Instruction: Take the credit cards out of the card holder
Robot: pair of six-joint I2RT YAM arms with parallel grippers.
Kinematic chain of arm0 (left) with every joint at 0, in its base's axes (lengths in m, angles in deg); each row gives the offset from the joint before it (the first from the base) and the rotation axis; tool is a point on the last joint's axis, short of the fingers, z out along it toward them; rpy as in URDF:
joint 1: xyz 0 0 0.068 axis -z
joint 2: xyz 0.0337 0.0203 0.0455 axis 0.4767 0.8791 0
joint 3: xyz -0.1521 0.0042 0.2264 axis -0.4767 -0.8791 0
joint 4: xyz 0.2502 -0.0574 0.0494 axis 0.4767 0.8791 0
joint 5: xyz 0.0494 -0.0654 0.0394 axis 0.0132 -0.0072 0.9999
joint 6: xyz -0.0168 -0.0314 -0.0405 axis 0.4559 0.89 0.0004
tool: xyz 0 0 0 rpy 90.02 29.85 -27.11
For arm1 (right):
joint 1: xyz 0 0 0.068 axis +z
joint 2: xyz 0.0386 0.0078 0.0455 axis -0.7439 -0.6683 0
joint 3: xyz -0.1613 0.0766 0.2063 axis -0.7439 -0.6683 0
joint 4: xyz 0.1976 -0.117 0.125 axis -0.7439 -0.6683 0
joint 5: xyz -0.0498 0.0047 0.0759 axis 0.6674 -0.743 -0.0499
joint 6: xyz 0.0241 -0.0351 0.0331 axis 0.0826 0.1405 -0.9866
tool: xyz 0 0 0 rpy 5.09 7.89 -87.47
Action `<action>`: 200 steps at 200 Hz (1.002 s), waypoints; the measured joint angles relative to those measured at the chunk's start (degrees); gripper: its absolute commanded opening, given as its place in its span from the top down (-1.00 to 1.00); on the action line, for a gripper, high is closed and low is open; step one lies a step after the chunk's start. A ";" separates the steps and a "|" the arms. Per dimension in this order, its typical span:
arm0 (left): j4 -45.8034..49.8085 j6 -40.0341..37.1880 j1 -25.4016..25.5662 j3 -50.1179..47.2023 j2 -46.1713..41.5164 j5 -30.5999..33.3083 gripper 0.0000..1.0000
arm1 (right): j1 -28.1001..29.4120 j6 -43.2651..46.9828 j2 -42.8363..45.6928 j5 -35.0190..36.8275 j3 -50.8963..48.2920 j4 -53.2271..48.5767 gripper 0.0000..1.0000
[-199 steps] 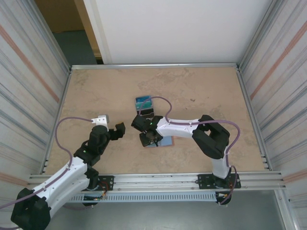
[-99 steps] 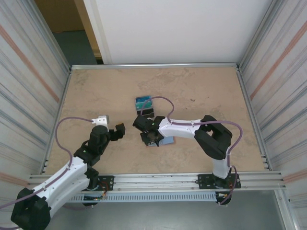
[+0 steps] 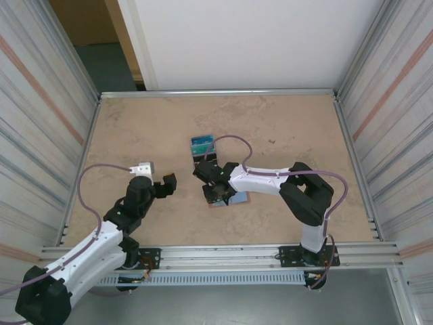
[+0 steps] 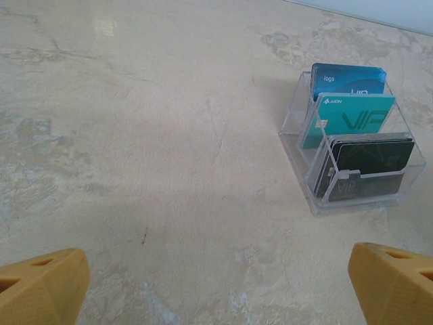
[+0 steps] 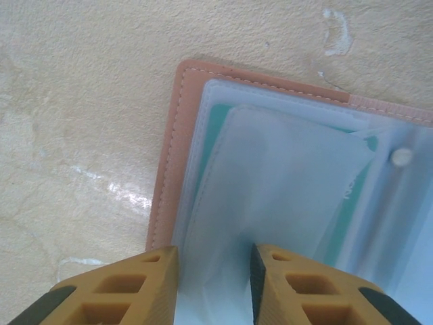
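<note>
**Right tool slides right with the wallet**

Over the last second the right tool (image 3: 215, 193) shifts a little to the right, elbow following, and now sits over the near-left part of the open wallet (image 3: 237, 198). The wallet itself shifts along with the tool near the middle of the bench (image 3: 284, 128), just in front of the clear rack (image 3: 203, 147). The left arm has not moved.

In the wrist view the right tool (image 5: 211, 252) has its fingers drawn close, a clear sleeve (image 5: 291, 176) running between them. Whether they pinch it or merely straddle it I cannot tell. A teal card (image 5: 216, 128) shows under the plastic, not yet out of the wallet (image 5: 166, 169), so extraction looks barely begun. A flimsy sleeve may lift instead of the card.

The left tool (image 4: 216, 284) is spread wide and empty, facing the rack (image 4: 301, 135) with its upright cards.

The bench is beige, marbled and matt, with faint scuffs. Corrugated metal walls (image 3: 40, 135) close both sides, a white panel (image 3: 257, 40) stands behind, and a rail (image 3: 223, 254) runs along the near edge
</note>
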 measured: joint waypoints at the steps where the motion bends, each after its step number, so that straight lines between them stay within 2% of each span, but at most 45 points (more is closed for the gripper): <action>1: 0.02 -0.02 0.00 0.02 0.00 0.00 -0.97 | -0.02 0.00 0.00 0.11 0.00 -0.02 0.32; 87: 0.33 -0.44 0.00 0.46 0.00 0.00 -0.97 | 0.20 0.00 0.00 5.16 0.13 -3.72 0.22; 200: 0.35 -0.46 0.00 0.46 -0.07 0.00 -0.97 | 0.26 -0.07 2.29 9.75 0.55 -6.23 0.28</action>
